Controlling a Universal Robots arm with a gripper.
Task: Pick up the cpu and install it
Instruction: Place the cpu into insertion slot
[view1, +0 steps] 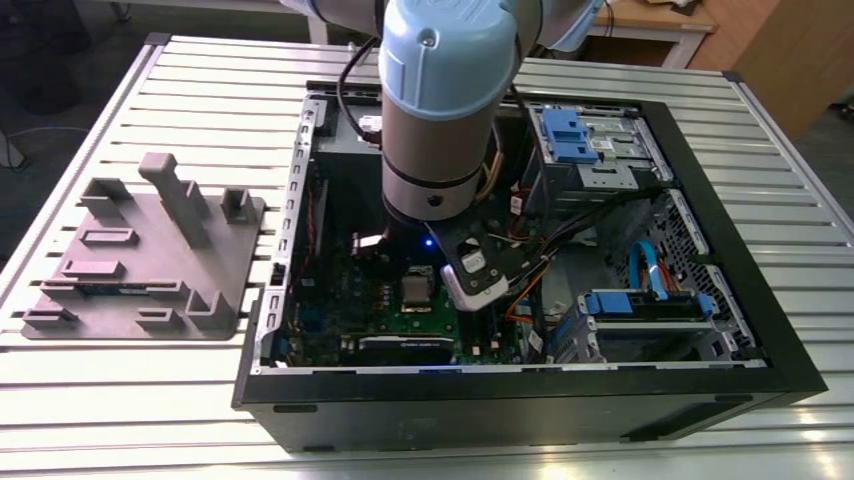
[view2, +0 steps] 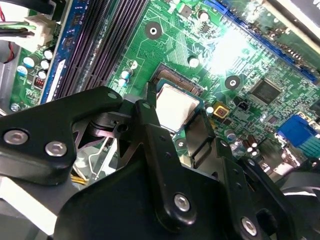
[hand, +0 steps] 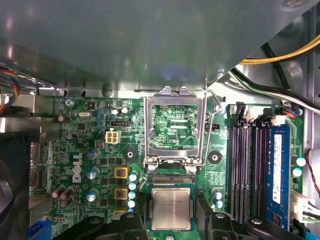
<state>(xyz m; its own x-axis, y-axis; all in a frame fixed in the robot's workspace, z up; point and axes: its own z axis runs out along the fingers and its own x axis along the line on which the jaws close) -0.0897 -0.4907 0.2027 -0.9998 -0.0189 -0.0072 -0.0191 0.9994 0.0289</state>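
The cpu (hand: 171, 208) is a small square chip with a silvery metal top and a pale rim. My gripper (hand: 171, 212) is shut on it, one black finger (hand: 141, 207) on each side. It hangs just over the open socket on the green motherboard (hand: 100, 150), and a strip of gold socket contacts (hand: 172, 179) shows past its edge. The silver socket frame (hand: 174, 125) stands flipped open beside it. In the second wrist view the cpu (view2: 176, 106) sits between the black fingertips (view2: 150, 107). In the exterior view the arm (view1: 441, 100) reaches down into the computer case (view1: 721, 330).
A grey plastic tray (view1: 134, 260) lies on the slatted table at the exterior view's left. Black memory slots (hand: 247, 170) and a blue one (hand: 279, 170) run beside the socket. Cables (hand: 280, 55), drive bays (view1: 587, 150) and the case walls crowd the board.
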